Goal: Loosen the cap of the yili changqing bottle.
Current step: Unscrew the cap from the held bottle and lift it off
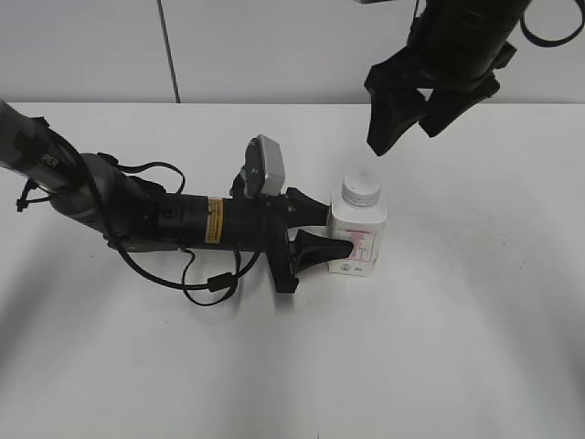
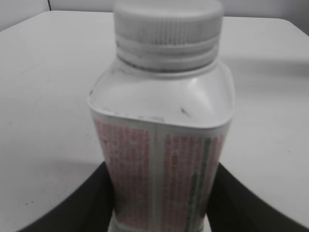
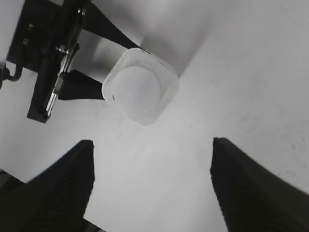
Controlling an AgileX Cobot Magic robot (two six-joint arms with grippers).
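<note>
Tabletop (image 1: 439, 366), plain white, fills the near ground of the exterior view. Beyond it, slightly right of centre, stands the yili changqing bottle (image 1: 357, 240), upright, with the cap (image 1: 360, 191) seated on its neck. The left gripper (image 1: 322, 229) comes in from nine o'clock, its arm lying low along the table, and its two black fingers (image 1: 324, 249) close on the bottle's lower body, one on either side; the left wrist view shows both pressed against the label (image 2: 159, 179). That label carries dense red print in columns, too blurred to read, with a darker vertical strip toward its right edge. The cap's ribbed side (image 2: 169, 41) shows above a ring at the neck.

Farthest back, at one o'clock from the bottle, the right gripper (image 1: 409, 117) hangs in the air, well apart from the cap, its jaws spread wide and empty. Seen from its wrist camera, the bottle (image 3: 141, 87) sits below at eleven o'clock, and the two fingertips (image 3: 65, 186) frame bare table.
</note>
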